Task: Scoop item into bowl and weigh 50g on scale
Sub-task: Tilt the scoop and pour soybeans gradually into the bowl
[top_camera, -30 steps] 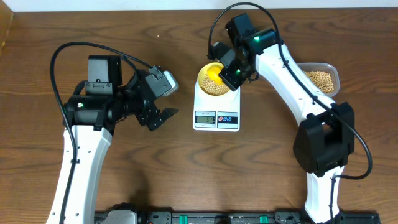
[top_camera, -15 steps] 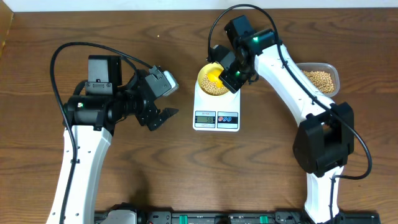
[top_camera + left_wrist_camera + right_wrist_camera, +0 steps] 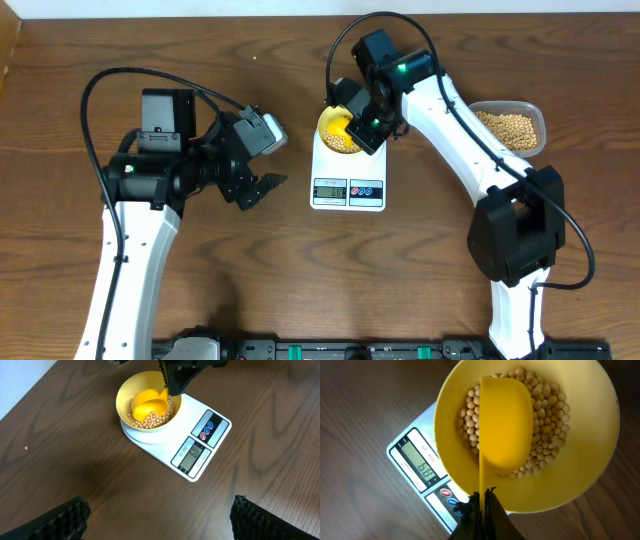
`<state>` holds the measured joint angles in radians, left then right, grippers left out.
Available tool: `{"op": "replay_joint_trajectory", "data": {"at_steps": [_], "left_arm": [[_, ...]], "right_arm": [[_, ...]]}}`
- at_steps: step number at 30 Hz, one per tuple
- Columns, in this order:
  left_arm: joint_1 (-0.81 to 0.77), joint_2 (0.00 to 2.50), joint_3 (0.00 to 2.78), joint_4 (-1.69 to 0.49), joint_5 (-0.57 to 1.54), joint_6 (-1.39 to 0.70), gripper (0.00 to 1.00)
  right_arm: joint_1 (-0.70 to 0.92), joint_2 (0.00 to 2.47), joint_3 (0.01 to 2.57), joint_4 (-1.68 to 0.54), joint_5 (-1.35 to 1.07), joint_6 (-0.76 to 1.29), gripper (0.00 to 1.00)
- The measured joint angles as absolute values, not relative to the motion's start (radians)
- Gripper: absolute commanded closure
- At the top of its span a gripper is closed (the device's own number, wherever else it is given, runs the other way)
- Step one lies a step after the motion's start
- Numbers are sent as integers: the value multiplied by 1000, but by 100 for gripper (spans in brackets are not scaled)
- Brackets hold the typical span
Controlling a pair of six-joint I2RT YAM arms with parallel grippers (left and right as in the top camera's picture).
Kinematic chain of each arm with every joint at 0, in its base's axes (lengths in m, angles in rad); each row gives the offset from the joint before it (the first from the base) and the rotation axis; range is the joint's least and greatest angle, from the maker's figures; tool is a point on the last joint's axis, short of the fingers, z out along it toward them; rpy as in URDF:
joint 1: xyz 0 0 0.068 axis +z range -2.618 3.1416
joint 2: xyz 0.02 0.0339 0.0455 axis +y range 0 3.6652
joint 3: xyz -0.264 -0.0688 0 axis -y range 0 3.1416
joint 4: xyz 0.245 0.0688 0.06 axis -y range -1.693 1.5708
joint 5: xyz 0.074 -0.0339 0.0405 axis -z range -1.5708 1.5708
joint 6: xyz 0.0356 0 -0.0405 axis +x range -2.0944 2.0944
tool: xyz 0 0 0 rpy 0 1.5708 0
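Note:
The pale yellow bowl (image 3: pixel 328 137) stands on the white scale (image 3: pixel 336 168) and holds a layer of tan beans (image 3: pixel 546 416). My right gripper (image 3: pixel 484 498) is shut on the thin handle of a bright yellow scoop (image 3: pixel 506 420). The scoop's head lies inside the bowl (image 3: pixel 582 452) on top of the beans, and no beans show on it. The scale's display (image 3: pixel 422 465) is lit with digits. My left gripper (image 3: pixel 160 509) hangs open over bare wood, left of the scale (image 3: pixel 215 435), with nothing between its fingers.
A clear plastic tub (image 3: pixel 541 118) with more beans sits at the right, beyond the right arm. One stray bean or crumb (image 3: pixel 26 448) lies on the wood left of the bowl. The brown wooden table surrounds the scale.
My right gripper has shifted slightly toward my base, carrying the scoop further over the bowl's middle, so fewer beans show from overhead. The left arm has not moved.

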<state>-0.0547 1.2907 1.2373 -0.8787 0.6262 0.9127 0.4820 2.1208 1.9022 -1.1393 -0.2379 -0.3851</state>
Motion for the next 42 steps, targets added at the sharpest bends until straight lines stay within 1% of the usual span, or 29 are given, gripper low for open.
{"op": "replay_joint_trajectory", "data": {"at_steps": [11, 32, 42], "left_arm": [[-55, 1291, 1237, -879, 626, 913, 8], [-55, 1291, 1237, -879, 626, 913, 8], [-55, 1291, 1237, -879, 626, 913, 8]], "right_arm": [[473, 2121, 1902, -1141, -339, -385, 99], [336, 2120, 1902, -1164, -560, -380, 99], [309, 2083, 1902, -1164, -592, -376, 99]]}}
